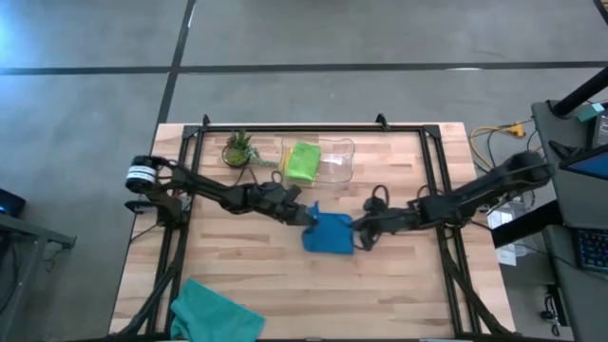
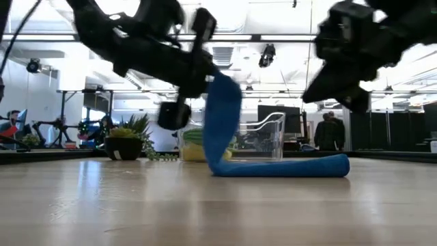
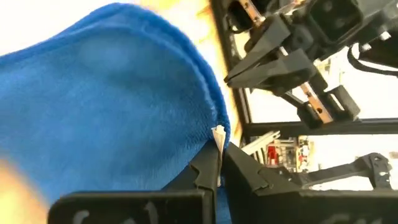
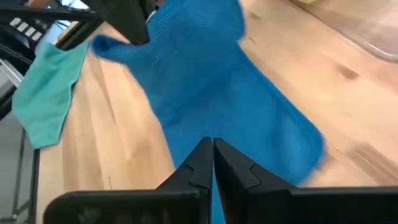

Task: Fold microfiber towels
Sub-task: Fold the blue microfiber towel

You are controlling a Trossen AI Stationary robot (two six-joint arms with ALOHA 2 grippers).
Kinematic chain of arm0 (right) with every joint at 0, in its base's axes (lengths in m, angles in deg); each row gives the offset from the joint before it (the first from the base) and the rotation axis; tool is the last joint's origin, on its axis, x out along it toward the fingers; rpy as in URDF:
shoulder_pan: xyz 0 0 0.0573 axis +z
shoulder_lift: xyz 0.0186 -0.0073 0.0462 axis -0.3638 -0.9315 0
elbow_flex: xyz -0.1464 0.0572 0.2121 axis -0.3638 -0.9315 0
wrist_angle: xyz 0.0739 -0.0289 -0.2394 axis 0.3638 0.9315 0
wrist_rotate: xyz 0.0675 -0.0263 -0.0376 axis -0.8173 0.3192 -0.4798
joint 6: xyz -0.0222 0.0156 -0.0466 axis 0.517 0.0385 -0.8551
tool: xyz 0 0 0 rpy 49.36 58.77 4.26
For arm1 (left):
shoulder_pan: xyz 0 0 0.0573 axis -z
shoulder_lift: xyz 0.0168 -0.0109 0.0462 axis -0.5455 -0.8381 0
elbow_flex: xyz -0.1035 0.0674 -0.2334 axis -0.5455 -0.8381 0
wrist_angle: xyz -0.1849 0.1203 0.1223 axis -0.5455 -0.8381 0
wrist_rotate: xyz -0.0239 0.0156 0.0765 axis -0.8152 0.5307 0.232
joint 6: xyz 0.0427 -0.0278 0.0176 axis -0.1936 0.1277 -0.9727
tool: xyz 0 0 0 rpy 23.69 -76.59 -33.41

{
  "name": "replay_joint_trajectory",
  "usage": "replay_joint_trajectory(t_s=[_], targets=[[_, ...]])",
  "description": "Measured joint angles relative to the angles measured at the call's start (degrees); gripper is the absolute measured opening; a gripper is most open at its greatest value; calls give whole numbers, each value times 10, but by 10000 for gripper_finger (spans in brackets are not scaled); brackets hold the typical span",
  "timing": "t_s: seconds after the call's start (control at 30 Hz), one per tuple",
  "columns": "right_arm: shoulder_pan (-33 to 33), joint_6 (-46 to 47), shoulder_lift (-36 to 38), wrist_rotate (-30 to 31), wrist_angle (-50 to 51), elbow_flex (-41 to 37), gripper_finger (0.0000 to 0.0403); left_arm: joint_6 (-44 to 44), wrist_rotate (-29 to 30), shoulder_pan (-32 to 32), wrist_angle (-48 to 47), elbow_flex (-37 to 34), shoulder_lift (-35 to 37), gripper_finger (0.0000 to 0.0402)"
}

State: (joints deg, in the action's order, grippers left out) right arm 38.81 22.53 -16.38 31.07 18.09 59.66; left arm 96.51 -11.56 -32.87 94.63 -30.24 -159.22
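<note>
A blue towel [image 1: 329, 234] lies at the table's middle, and its left part stands up to my left gripper [image 1: 306, 215], which is shut on it. My right gripper [image 1: 359, 231] hovers just right of the towel and a little above it. It is shut, with nothing between its fingers [image 4: 202, 155]. The low view shows it clear of the towel's right end [image 2: 338, 164]. A teal towel [image 1: 215, 313] lies bunched at the near left edge. A lime green towel [image 1: 302, 161] sits in the clear bin [image 1: 337, 160]. My left gripper pinches the blue towel's edge beside a small white tag [image 3: 217, 132] between its two fingers. The fingers come from the table's left, slanting slightly down. The held part rises upright from the table [image 2: 222, 116]; the rest lies flat on the wood [image 2: 287, 166].
A small potted plant [image 1: 237, 149] stands at the far left, next to the bin. Black frame bars [image 1: 190, 171] run along the table's left and right sides. Bare wood [image 1: 399, 294] lies toward the near right.
</note>
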Motion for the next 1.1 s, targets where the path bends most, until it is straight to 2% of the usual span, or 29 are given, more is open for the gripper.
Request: replay_joint_trajectory(t_s=[0.13, 0.4, 0.53, 0.7, 0.83, 1.1], targets=[[13, 22, 50, 15, 20, -31, 8, 0, -16, 0, 14, 51, -58, 0], [18, 33, 97, 26, 72, -46, 8, -4, -42, 0, 12, 157, -147, 0], [18, 33, 110, 30, 88, -45, 8, -2, -53, 0, 1, 180, -176, 0], [22, 33, 114, 30, 104, -43, 8, -6, -64, -1, -2, 174, -190, 3], [24, 36, 112, 27, 106, -43, 8, -40, -69, -2, -5, 170, -184, 41], [24, 30, 98, 24, 79, -38, 8, -61, -72, -17, -1, 166, -149, 173]])
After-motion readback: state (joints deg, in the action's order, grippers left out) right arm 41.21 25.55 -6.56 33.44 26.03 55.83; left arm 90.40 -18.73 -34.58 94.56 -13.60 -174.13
